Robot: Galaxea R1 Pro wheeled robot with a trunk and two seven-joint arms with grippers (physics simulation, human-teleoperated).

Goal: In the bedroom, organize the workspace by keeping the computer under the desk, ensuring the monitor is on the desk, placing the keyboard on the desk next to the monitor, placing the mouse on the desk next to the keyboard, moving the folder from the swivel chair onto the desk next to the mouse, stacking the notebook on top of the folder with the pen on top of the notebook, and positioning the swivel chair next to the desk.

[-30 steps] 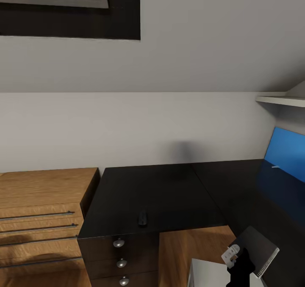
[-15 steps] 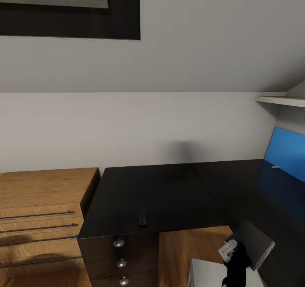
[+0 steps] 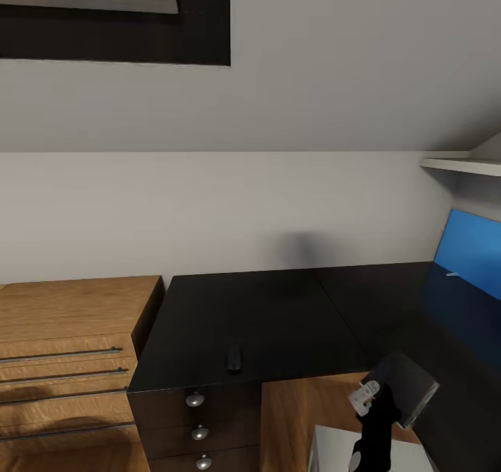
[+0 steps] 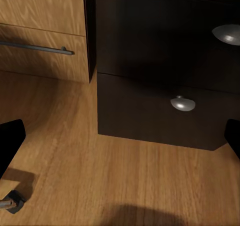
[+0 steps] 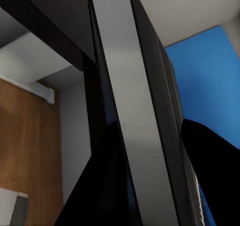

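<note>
While our right gripper (image 3: pixel 381 401) pinches the notebook (image 3: pixel 407 385) edgewise at five o'clock, we should level it before carrying it toward the open desk by the mouse at six o'clock.

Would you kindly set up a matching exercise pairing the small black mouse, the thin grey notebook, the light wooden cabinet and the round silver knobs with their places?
Things:
1. small black rounded mouse
2. thin grey notebook
3. light wooden drawer cabinet
4. round silver knobs

Places:
A. held in the right gripper
B. on the black drawer fronts
C. on the black desk, near its front edge
D. standing against the desk's end

Pairs: 1-C, 2-A, 3-D, 4-B
</note>
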